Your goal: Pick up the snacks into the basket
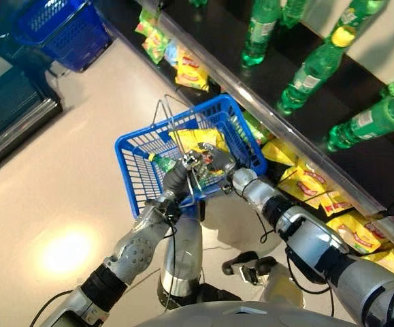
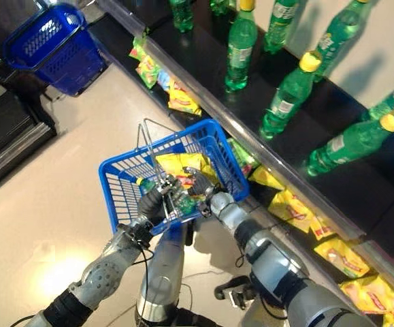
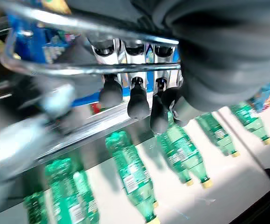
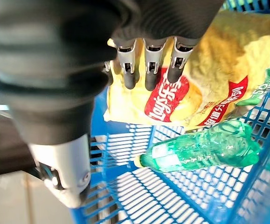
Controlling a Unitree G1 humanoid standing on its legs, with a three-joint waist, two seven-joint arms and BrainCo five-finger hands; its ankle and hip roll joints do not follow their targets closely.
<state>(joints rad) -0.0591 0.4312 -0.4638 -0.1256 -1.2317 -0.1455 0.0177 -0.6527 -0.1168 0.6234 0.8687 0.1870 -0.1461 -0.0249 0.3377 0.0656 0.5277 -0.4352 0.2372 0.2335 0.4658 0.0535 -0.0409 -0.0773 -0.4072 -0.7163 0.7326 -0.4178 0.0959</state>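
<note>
My left hand point(image 1: 173, 187) holds the blue wire basket point(image 1: 132, 146) off the floor. Its fingers point(image 3: 135, 93) are curled round both metal handles together. A yellow snack bag point(image 4: 209, 70) lies inside the basket beside a green bottle point(image 4: 200, 147). Reaching in over the near rim, my right hand point(image 1: 217, 160) hovers just above that bag. Its fingers point(image 4: 148, 60) are relaxed and hold nothing.
A dark shelf unit runs along the right, with green bottles point(image 1: 319, 65) on top and more yellow snack bags point(image 1: 312, 184) on the lower level behind a metal rail point(image 1: 278, 122). A second blue basket point(image 1: 67, 27) stands at the far left.
</note>
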